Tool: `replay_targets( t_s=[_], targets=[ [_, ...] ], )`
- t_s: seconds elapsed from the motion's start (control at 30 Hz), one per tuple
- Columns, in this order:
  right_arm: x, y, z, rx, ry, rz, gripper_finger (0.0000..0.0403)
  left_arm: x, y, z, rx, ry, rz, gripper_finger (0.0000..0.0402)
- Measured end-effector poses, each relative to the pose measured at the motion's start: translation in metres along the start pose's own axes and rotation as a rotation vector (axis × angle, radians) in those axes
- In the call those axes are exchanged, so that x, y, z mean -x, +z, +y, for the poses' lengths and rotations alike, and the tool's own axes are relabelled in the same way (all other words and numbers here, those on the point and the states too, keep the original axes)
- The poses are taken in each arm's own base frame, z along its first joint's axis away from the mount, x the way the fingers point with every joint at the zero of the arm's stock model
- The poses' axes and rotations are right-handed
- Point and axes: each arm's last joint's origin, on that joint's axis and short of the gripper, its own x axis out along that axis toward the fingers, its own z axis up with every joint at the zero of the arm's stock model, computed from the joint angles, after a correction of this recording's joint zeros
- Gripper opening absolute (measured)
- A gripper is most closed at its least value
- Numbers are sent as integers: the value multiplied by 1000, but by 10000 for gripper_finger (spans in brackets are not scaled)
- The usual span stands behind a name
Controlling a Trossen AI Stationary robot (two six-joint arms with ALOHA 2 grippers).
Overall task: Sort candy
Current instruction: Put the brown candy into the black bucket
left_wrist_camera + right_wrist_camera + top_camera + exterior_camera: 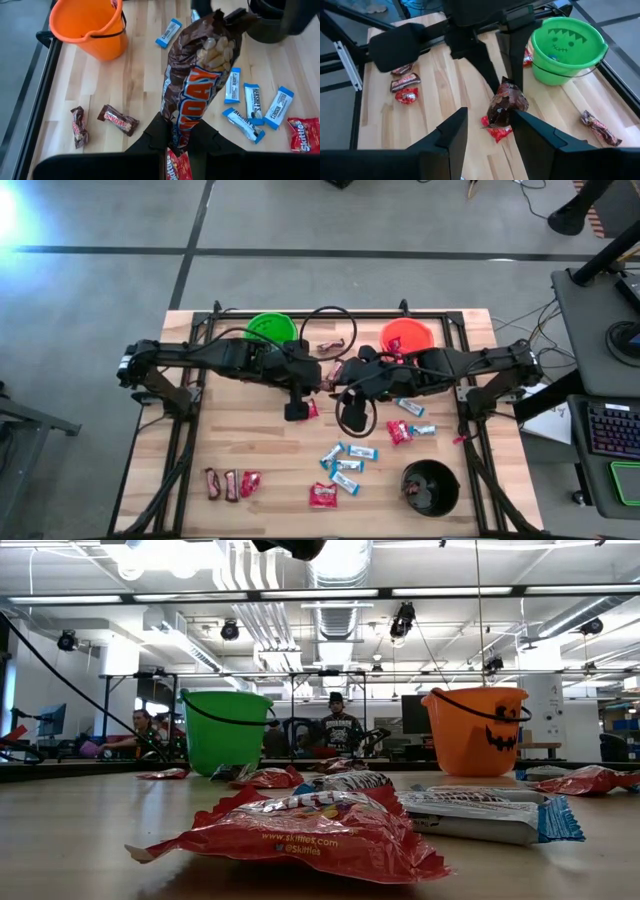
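Note:
A brown PayDay bag (195, 90) is up in the air over the middle of the table (250, 440), with my left gripper (182, 132) shut on it. Its free end (215, 47) shows printed nuts and points at my right gripper (490, 130). That gripper is open, with its fingers wide on either side of the free end. In the high view the two grippers (328, 380) (352, 375) meet at the bag (336, 368). Loose candy lies on the table: blue-white bars (345, 465), red packets (322, 496) and brown bars (220, 483). My left gripper pinches the bag's other end (181, 125) between its two fingers (512, 55). The fingers slant down from the table's left. The bag sticks out past them toward my right gripper, free end foremost. It is clear of the table, above a red Skittles packet (497, 132).
A green bucket (270, 330) and an orange bucket (407, 338) stand at the far side. A black bucket (430, 488) stands near the front right. A red Skittles packet (300, 835) lies close to the low camera. People sit in the room behind.

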Motion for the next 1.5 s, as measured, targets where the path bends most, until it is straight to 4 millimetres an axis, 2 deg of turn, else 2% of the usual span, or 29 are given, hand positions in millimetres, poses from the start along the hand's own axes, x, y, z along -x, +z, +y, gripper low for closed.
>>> replay_targets(
  t_s=[0.27,1.5],
  targets=[
    [-1,-3,-5,-16,-68,20,148,0,1,-1,3,-13,-10,11],
    [-5,1,-8,-40,-64,2,139,4,8,-2,-45,-64,-81,11]
  ],
)
